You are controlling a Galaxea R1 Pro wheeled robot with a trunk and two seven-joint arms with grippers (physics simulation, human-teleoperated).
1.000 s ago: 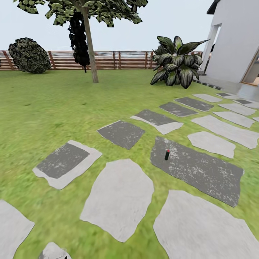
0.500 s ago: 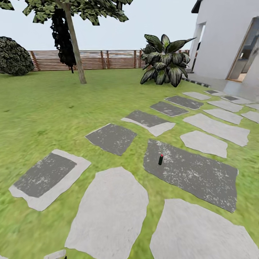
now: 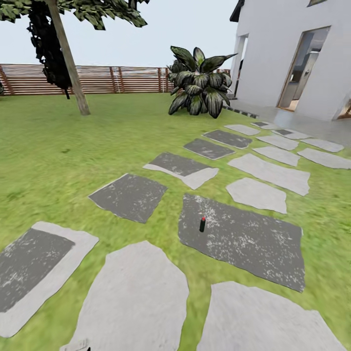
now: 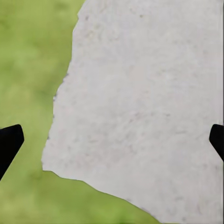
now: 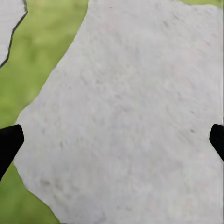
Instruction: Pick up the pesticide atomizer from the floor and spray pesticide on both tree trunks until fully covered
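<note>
Ahead of us on a dark paving slab point(image 3: 243, 239), the pesticide atomizer point(image 3: 202, 224) upright, one tree trunk point(image 3: 68, 58) far off by the fence point(image 3: 122, 79), our left gripper point(image 4: 112, 142) and right gripper point(image 5: 112, 142) both spread wide, empty, over pale slabs.

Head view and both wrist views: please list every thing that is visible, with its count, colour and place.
pesticide atomizer: one, black with red top, upright on the dark paving slab.
tree: one, grey-brown trunk and dark green leaves, far left on the lawn.
large-leaf plant: one, dark green with pale streaks, near the house corner.
paving slabs: many, pale grey and dark grey, from the near ground towards the house.
lawn: one, green, around the slabs.
fence: one, brown slats, along the far edge.
house: one, white, far right, with an open doorway.
left gripper: black fingertips wide apart, over a pale slab.
right gripper: black fingertips wide apart, over a pale slab.
</note>
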